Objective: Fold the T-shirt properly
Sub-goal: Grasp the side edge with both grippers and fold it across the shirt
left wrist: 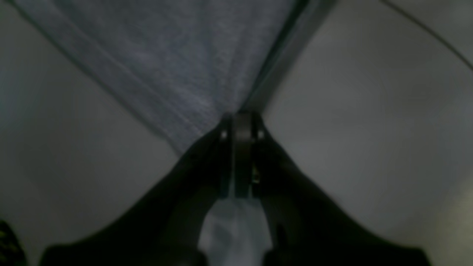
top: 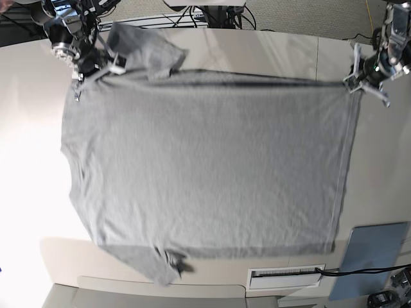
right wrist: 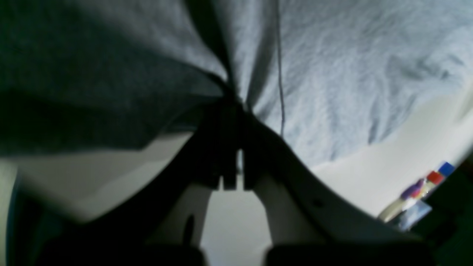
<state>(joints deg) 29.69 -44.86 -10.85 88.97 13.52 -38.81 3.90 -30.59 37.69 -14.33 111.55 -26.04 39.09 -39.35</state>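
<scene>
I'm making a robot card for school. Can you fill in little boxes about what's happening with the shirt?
thing: grey T-shirt, spread wide over the table
side showing: plain, no letters seen
left gripper: shut on a T-shirt corner
right gripper: shut on bunched cloth by a sleeve
far edge: pulled taut between both grippers
near sleeve: lies near the table's front edge
folded yet: no

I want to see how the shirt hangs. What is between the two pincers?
In the base view, the T-shirt's top edge stretches straight from the right pincer to the left pincer. Both are shut on it. Nothing else lies between them.
</scene>
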